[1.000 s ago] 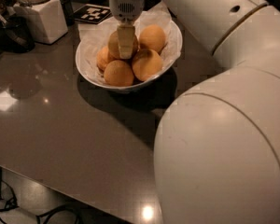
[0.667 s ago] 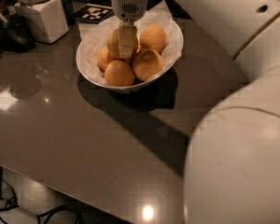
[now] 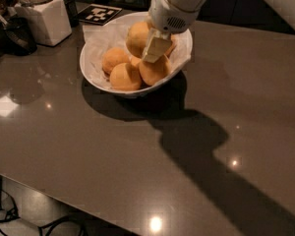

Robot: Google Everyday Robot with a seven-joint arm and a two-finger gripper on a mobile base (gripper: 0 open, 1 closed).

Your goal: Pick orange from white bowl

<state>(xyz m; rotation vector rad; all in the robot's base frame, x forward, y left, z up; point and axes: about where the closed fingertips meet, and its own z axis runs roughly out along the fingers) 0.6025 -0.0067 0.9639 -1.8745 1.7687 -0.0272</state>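
Gripper (image 3: 146, 51) hangs over the white bowl (image 3: 94, 80), reaching down from the pale arm (image 3: 179, 4) at the top of the view. Its fingers (image 3: 156, 45) are closed around one orange (image 3: 136, 36). The near finger lies flat against the fruit's right side; the far finger is hidden behind the fruit. This orange sits higher than the others, over the back half of the bowl.

Just below the fingertips rests a second fruit (image 3: 155, 71), touching another (image 3: 125, 77) to the left of it. A fourth (image 3: 115, 59) lies left of the fingers, and a sliver of a fifth (image 3: 171, 46) shows behind them on the right. Crumpled paper (image 3: 101, 41) lines the bowl under the fruit.

The bowl stands on a dark table (image 3: 137, 161). Well to the left of the fingers stands a white jar (image 3: 45, 19), and behind the bowl lies a black-and-white marker card (image 3: 99, 14).
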